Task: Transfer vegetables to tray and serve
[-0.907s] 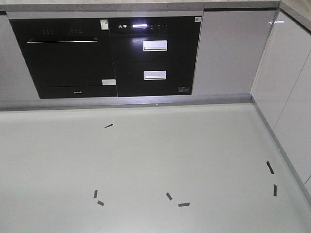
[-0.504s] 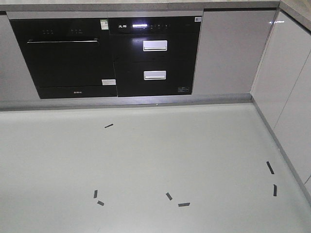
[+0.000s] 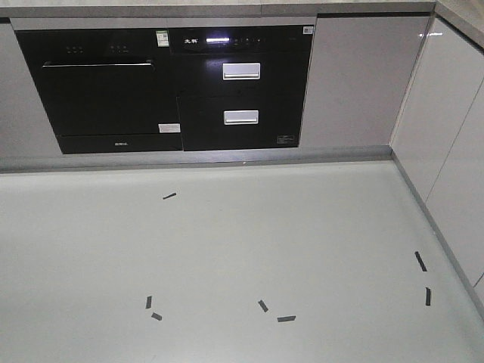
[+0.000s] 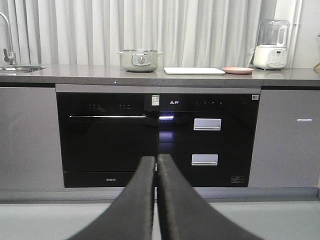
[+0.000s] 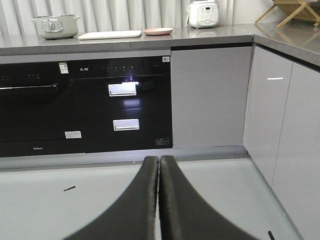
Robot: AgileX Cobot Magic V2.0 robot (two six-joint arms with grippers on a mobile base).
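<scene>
Tape marks [image 3: 169, 196] on the grey floor [image 3: 227, 242] lie exactly where they lay in the earlier frames, and nothing else in the front-facing view has shifted. At 12 o'clock stand a black built-in appliance [image 3: 106, 91] with a bar handle and a black two-drawer unit [image 3: 240, 87].

The left gripper [image 4: 155, 161] has its fingers pressed together on nothing, and the right gripper [image 5: 159, 161] is likewise closed and empty. Both are well apart from the tray [image 4: 194, 71].

From the left wrist, the tray lies flat on the grey surface [image 4: 75, 72] at 1 o'clock, between a pale green lidded pot [image 4: 140, 61] at 11 and a pink plate [image 4: 238, 70] just beside it. A white appliance [image 4: 270, 50] stands at 2 o'clock and a faucet [image 4: 6, 35] at 10. Open floor and the cabinet front lie between the grippers and the tray.
</scene>
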